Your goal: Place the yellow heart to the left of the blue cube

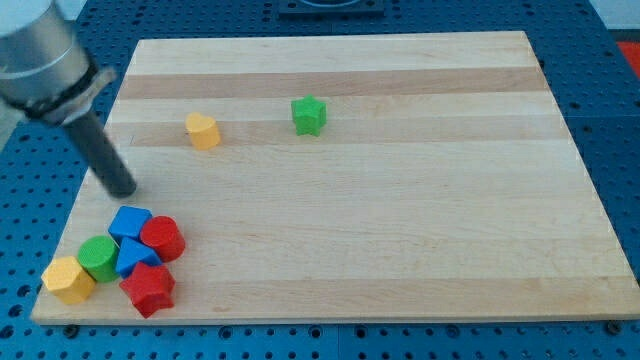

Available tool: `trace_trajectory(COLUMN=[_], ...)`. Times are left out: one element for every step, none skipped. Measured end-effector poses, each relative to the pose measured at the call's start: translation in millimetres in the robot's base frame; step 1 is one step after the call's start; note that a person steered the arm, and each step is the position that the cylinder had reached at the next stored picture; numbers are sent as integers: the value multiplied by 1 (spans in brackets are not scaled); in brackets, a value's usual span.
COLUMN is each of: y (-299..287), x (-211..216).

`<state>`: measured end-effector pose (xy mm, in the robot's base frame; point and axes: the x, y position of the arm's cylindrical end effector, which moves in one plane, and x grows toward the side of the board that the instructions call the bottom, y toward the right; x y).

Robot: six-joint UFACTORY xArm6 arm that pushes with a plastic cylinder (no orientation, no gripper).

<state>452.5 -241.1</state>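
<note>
Near board's left edge [88,190], my tip [124,189]

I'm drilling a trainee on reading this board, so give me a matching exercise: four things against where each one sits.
Things:
1. yellow heart
2. green star
3. red star
4. my tip

Places:
A. bottom of the cluster at the view's lower left
B. farthest toward the view's right of the blocks
C. above the cluster, touching no block
D. alone, to the view's left of the green star

Pairs: 1-D, 2-B, 3-A, 4-C
</note>
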Motion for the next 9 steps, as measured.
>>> trace_trajectory(y=[41,120,152,149,129,96,76,58,36], x=[-13,-12,-41,-83,-103,-99,-79,-67,-63])
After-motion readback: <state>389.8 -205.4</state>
